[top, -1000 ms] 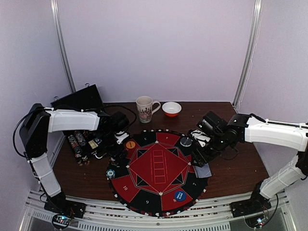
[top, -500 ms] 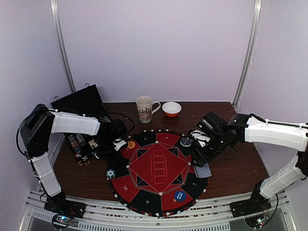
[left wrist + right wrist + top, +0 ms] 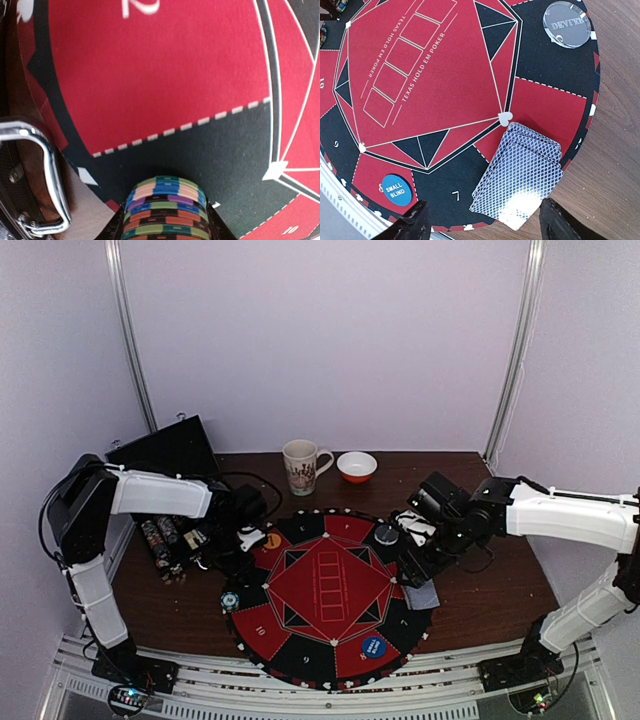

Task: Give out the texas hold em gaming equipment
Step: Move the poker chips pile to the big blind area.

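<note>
1. The left gripper (image 3: 164,231) is at the left edge of the felt mat (image 3: 330,585). Its jaws are clamped on a stack of striped poker chips (image 3: 166,207), with a dark finger pressed against each side.
2. That stack is over a black field of the mat, just below a dashed white line (whether it rests on the felt or hangs just above it, I cannot tell).
3. A metal handle (image 3: 54,182) lies just left of the stack, off the mat's edge.
4. The right gripper (image 3: 484,212) hovers over the mat's right edge with its jaws wide apart, holding nothing.
5. A deck of playing cards (image 3: 517,175) lies face down between those 2 fingers and slightly ahead of them. It is a little fanned and partly overhangs the mat onto the wooden table (image 3: 480,600).
6. 3 discs lie on the mat:
   - an orange disc (image 3: 271,540) near the left gripper
   - a blue disc (image 3: 396,190) marked SMALL BLIND at the near rim
   - a clear dealer disc (image 3: 567,24) at the far right
7. Another stack of striped chips (image 3: 230,600) sits on the mat's left rim.
8. Further chips (image 3: 165,540) lie in rows inside the open black case (image 3: 165,448).
9. A mug (image 3: 303,466) and a bowl (image 3: 357,466) stand at the far edge of the table, beyond the mat.
</note>
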Controlling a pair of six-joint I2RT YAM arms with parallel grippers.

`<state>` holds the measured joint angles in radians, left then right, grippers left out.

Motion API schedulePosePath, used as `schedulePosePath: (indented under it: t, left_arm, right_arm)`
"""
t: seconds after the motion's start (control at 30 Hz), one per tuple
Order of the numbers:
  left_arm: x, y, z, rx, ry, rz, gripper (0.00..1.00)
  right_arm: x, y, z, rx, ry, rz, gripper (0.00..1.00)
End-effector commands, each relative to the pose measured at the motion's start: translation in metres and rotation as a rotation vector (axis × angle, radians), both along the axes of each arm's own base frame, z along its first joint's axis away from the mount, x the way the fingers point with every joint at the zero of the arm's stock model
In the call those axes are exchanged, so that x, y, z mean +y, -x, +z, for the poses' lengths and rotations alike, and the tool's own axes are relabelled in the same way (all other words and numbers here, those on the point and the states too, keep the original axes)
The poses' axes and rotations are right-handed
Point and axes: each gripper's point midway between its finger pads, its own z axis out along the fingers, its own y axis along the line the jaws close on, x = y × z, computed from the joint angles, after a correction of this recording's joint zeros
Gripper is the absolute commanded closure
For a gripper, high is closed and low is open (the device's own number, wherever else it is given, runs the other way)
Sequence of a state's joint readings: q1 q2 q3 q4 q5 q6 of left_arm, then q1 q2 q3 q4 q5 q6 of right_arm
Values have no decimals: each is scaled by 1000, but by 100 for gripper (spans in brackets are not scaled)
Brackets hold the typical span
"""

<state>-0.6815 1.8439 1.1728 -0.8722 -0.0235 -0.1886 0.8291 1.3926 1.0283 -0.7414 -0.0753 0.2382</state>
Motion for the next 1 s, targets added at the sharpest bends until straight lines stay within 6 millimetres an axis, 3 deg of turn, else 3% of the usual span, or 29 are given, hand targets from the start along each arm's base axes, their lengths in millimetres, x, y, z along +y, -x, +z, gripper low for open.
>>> schedulePosePath:
  t: [0.0, 0.23, 0.43, 0.77, 0.97]
  left_arm:
    - [-26, -42, 7, -111, 51, -32, 100]
    - [-47, -79, 12, -178, 55, -64, 100]
    - [-55, -92, 6, -190, 43, -80, 100]
    - [-31, -65, -2, -107, -25, -75, 100]
    - [-28, -57, -1, -90, -19, -79, 64]
  right_arm:
    - [-3, -1, -2, 1, 17, -3, 24]
    - [-4, -1, 0, -6, 18, -8, 24]
    - [-5, -1, 1, -6, 20, -9, 24]
    - [-8, 1, 1, -5, 24, -12, 23]
    - [-8, 0, 2, -8, 22, -13, 23]
